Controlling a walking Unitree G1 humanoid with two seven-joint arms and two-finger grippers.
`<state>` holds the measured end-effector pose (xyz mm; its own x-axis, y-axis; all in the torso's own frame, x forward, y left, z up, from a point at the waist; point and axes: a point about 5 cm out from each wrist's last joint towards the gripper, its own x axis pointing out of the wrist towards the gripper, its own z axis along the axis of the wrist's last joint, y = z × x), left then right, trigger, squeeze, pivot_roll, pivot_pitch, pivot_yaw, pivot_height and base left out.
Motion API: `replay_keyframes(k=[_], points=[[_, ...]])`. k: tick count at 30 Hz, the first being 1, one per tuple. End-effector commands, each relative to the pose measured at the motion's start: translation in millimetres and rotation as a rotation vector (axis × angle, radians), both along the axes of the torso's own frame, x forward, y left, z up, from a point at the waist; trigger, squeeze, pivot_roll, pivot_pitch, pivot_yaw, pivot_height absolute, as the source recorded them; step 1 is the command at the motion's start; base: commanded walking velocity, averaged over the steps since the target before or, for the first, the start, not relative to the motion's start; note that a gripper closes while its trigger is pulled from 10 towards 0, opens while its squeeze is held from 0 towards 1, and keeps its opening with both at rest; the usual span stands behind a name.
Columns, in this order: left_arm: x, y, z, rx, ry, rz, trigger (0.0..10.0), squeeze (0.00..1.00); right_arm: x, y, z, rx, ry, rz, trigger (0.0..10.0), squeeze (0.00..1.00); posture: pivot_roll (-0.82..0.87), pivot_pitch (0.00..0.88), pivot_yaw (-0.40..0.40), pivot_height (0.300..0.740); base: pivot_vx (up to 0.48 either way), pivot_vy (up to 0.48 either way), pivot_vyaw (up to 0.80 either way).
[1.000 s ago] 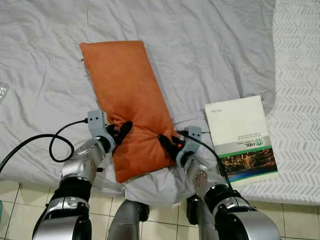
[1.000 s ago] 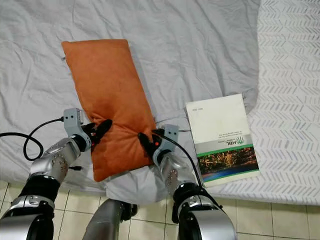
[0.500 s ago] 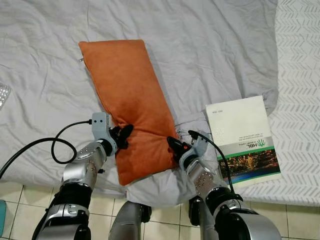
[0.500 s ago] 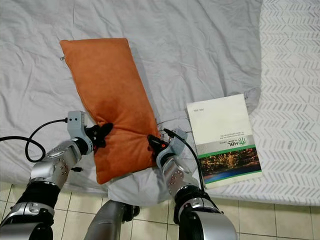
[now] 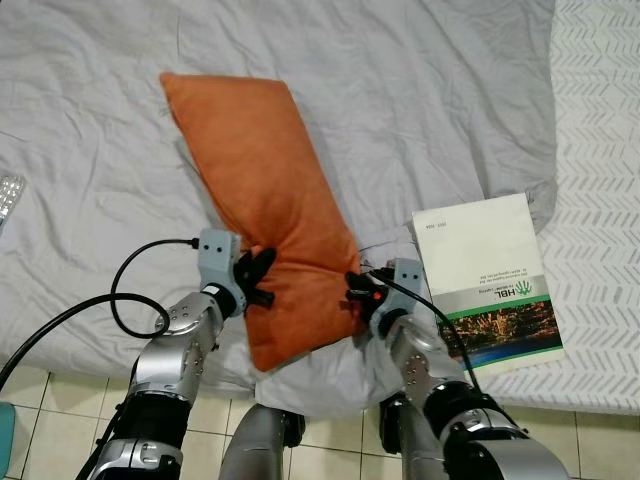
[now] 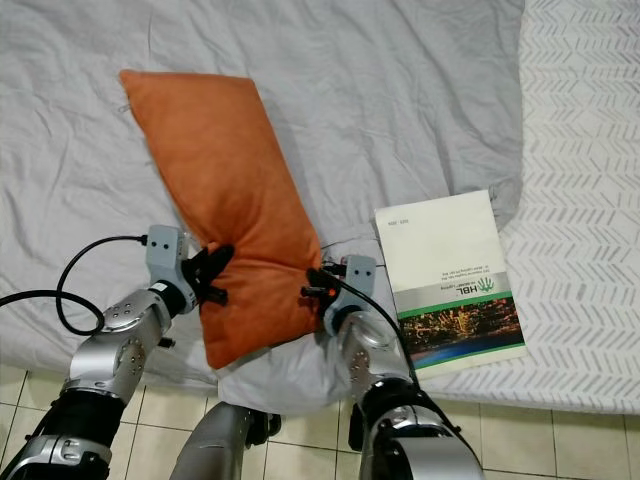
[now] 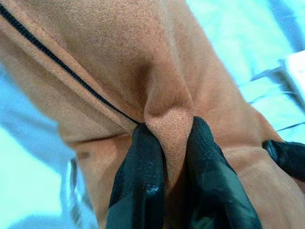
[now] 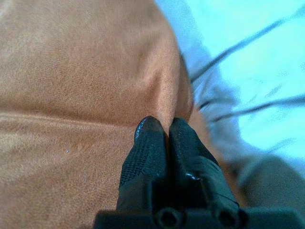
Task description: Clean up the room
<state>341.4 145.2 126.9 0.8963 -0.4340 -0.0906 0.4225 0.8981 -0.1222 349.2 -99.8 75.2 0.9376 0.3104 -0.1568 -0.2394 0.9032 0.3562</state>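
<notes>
A long orange pillow [image 5: 262, 190] lies slantwise on the grey bed sheet [image 5: 430, 90], its near end raised off the sheet. My left gripper [image 5: 260, 283] is shut on the pillow's left edge near that end; in the left wrist view its fingers [image 7: 143, 171] pinch a fold of orange fabric beside the zip. My right gripper [image 5: 356, 290] is shut on the pillow's right edge, and the right wrist view has its fingers [image 8: 152, 143] pressed together on the fabric.
A book [image 5: 487, 280] with a white, green and photo cover lies on the bed to the right of my right arm. A patterned white cover [image 5: 600, 150] runs along the right. A blister pack [image 5: 8, 192] lies at the far left. Tiled floor [image 5: 30, 420] below.
Both grippers have moved a little sideways, and the left one has lifted its side of the pillow; the pillow now stands more tilted off the sheet than a second ago.
</notes>
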Motion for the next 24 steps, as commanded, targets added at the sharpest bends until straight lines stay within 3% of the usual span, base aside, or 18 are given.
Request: replay_keyframes(k=[1,5,9,10,11,15,20,21,22,24], points=[[-10.7,6.6,-26.5,0.051,0.089,-0.007,0.0,0.0,-6.3,-48.0,-13.4,-0.049,0.052,-0.211,0.0,0.0,0.0,0.323,0.04,0.74,0.0,0.0,0.0],[6.6,8.2,1.3,0.078,-0.03,-0.035,0.0,0.0,-7.3,-73.3,15.6,-0.067,-0.082,-0.359,0.0,0.0,-0.04,0.2,0.038,0.74,0.0,0.0,0.0],[11.8,9.1,7.0,0.095,-0.051,-0.045,0.0,0.0,-12.1,-77.0,23.7,-0.096,-0.123,-0.389,0.0,0.0,-0.05,0.166,0.04,0.74,0.0,0.0,0.0],[15.6,8.8,6.7,0.107,-0.051,-0.044,0.0,0.0,-12.0,-78.4,25.1,-0.109,-0.131,-0.397,0.0,0.0,-0.08,0.115,0.043,0.74,0.0,0.0,0.0],[22.0,8.2,12.9,0.135,-0.079,-0.068,0.0,0.0,-23.3,-81.5,37.4,-0.152,-0.191,-0.415,0.0,0.0,-0.11,0.045,0.049,0.74,0.0,0.0,0.0],[27.2,5.9,18.9,0.152,-0.102,-0.085,0.0,0.0,-32.9,-85.3,45.8,-0.184,-0.227,-0.431,0.0,0.0,-0.12,0.013,0.058,0.74,0.0,0.0,0.0],[25.2,-6.4,18.4,0.159,-0.129,-0.114,0.0,0.0,-49.4,-99.9,37.3,-0.211,-0.204,-0.484,0.0,0.0,-0.15,0.0,0.094,0.74,0.0,0.0,0.0],[22.8,-9.8,13.5,0.179,-0.125,-0.116,3.6,0.0,-51.9,-101.1,35.2,-0.217,-0.203,-0.486,0.0,0.0,-0.16,0.0,0.101,0.74,0.0,0.0,0.0],[21.3,-13.3,7.4,0.188,-0.109,-0.122,10.0,0.0,-54.7,-101.4,34.4,-0.235,-0.203,-0.485,0.0,0.0,-0.17,0.0,0.105,0.74,0.0,0.0,-0.48],[19.6,-16.1,2.5,0.183,-0.1,-0.121,10.0,0.0,-56.7,-101.1,33.0,-0.248,-0.199,-0.481,0.0,0.0,-0.17,0.0,0.107,0.74,0.0,0.0,-0.64]])
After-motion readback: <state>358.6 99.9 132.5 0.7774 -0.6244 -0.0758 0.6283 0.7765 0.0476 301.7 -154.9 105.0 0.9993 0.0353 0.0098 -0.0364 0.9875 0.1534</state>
